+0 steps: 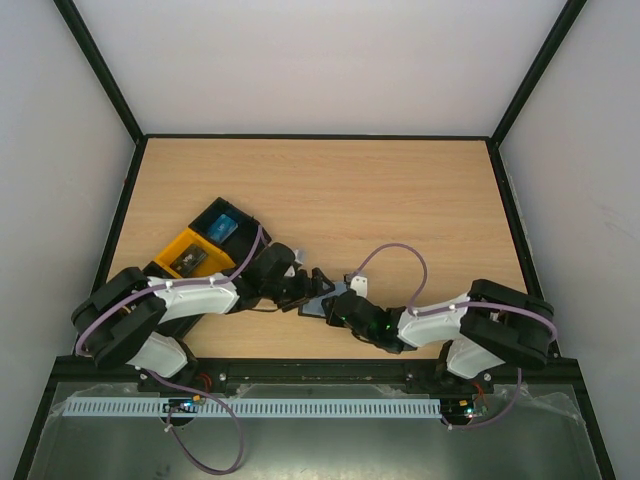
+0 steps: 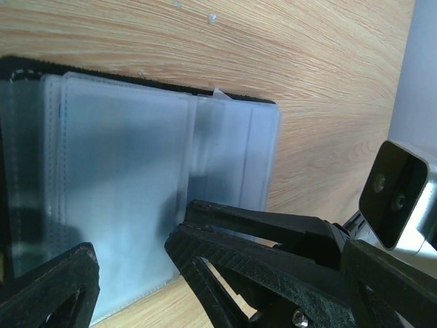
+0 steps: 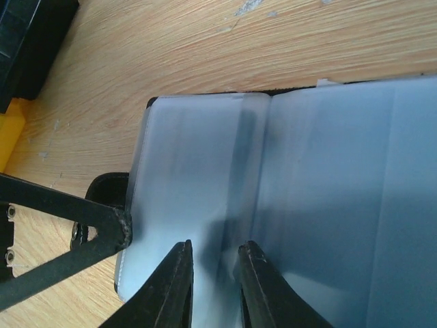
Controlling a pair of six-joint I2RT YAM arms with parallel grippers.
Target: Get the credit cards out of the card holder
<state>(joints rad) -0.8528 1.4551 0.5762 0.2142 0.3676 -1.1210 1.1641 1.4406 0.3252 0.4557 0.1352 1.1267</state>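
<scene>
Card holder (image 3: 307, 191) lies open on the pale wood table (image 1: 400, 190), white walls (image 1: 320, 60) all round.
Left claw (image 2: 116, 273) gapes wide beside its sleeves; right claw (image 3: 213, 249) hangs barely parted above them.

No legible text or markings

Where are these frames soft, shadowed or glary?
Left wrist: card holder sleeves milky and soft, left tool blurred in the foreground, dark shadow beneath it. Right wrist: table grain crisp, right tool shadows the sleeve. Top external: even light, no glare.
</scene>
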